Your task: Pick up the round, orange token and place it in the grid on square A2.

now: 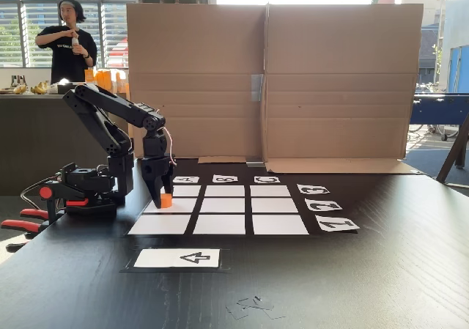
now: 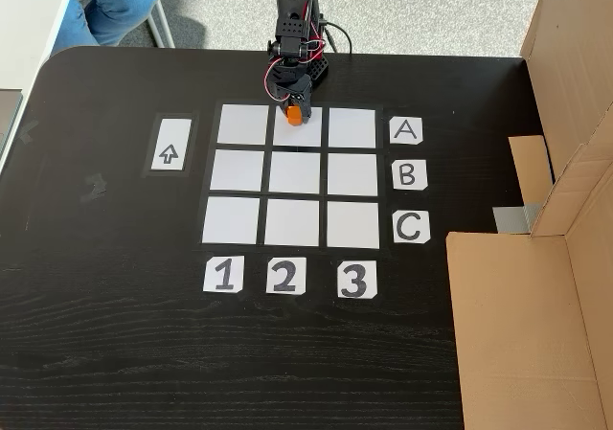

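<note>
1. The black two-finger gripper (image 1: pixel 164 195) (image 2: pixel 295 114) points straight down over the grid of 9 white cells on black backing (image 1: pixel 224 206) (image 2: pixel 297 172).
2. Its jaws are closed on the small bright orange cylindrical token (image 1: pixel 166 200) (image 2: pixel 294 116).
3. In the fixed view from above, the token sits at the 12 o'clock edge of the plain white cell A2 (image 2: pixel 298 135), level with the white A card (image 2: pixel 406 130) at 3 o'clock.
4. The white 2 card (image 2: pixel 284 276) lies at 6 o'clock of that column.
5. The white card with a black arrow (image 2: pixel 169 152) lies at 9 o'clock of the grid.
</note>
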`<state>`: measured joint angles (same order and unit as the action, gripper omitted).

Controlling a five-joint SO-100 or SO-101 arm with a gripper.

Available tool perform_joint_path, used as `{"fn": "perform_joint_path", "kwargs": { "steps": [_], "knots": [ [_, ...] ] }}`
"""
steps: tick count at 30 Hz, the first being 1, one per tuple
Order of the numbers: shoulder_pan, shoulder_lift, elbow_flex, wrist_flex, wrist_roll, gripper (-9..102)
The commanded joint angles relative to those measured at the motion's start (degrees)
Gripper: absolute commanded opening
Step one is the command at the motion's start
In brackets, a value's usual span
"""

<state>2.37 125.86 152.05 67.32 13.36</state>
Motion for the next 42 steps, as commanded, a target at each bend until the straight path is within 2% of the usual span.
{"fn": "perform_joint_path", "kwargs": {
  "steps": [1,9,19,32,36,42],
  "knots": [
    [0.44,0.09,0.79,-1.23,-0.26,25],
    [2.11,0.18,1.67,-3.25,0.44,40],
    [6.24,2.64,0.18,-6.59,3.16,44],
    [18.54,7.82,-19.25,-16.70,23.91,44],
    [23.99,10.20,-24.43,-22.06,31.82,44],
    [34.98,13.97,-31.11,-25.84,41.66,44]
  ]
}}
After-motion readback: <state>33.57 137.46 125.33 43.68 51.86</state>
